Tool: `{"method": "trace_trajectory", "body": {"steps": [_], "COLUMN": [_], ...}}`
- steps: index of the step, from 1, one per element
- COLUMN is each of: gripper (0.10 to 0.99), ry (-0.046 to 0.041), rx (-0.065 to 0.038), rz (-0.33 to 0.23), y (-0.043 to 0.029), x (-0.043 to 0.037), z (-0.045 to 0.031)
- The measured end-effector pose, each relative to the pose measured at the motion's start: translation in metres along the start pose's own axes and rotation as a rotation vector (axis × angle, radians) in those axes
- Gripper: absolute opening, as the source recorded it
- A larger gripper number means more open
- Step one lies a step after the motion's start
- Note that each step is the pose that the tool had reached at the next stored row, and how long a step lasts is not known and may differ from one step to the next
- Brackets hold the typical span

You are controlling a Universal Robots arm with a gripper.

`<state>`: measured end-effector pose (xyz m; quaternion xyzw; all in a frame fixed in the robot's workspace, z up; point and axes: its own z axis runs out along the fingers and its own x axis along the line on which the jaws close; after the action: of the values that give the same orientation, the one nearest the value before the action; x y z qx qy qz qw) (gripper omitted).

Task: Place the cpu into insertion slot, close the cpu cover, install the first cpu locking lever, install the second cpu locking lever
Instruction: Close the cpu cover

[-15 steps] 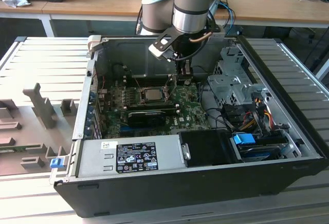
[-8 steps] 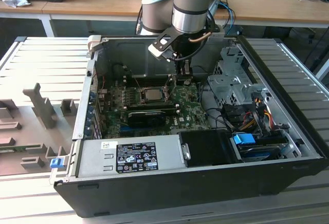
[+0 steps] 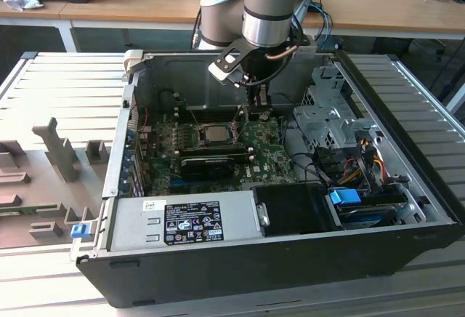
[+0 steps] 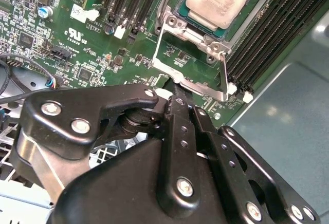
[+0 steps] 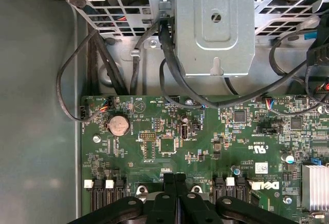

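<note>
Cpu [image 4: 220, 0]: small flat square chip with a pale silver-grey metal face, rounded corners and a narrow green margin round the face. Seated in the insertion slot [image 4: 170, 22] on the green circuit board [image 5: 154, 152], inside the open computer case [image 3: 290, 259]. Placed near mid-board in the exterior view.

Orientation: lying level, metal face upward. Square in outline, so no long axis to record. Edges parallel with the black memory slots [image 4: 267, 34] flanking it on two sides.

Cpu cover [image 4: 200, 36]: thin silver frame, standing open from its hinge beside the chip, with the metal face uncovered.

Wire lever [image 4: 158, 47]: not clearly made out. Latched or free: cannot tell.

Gripper [image 4: 175, 88]: black and closed, fingers [image 5: 168, 183] pressed side to side, with nothing visible between them in both wrist views. Tips right at the open cover's free edge; contact not determinable. In the exterior view, hanging low over the board from the arm [image 3: 270, 4], just beside the slot on the exterior view's right.

Also noted beyond the board's edge: grey metal drive cage [image 5: 216, 23] with black cables [image 5: 169, 64] draped below it.
</note>
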<state>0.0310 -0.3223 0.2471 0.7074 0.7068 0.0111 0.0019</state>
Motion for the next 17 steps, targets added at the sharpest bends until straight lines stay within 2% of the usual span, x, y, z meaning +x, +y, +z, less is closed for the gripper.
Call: {"method": "trace_trajectory", "body": {"steps": [3,17], "gripper": [0.106,0.106], "ry": [0.0,0.0], "rx": [0.0,0.0], "rz": [0.0,0.0], "y": [-0.0033,-0.0047], "x": [0.0,0.0], "z": [-0.0001,-0.0001]}}
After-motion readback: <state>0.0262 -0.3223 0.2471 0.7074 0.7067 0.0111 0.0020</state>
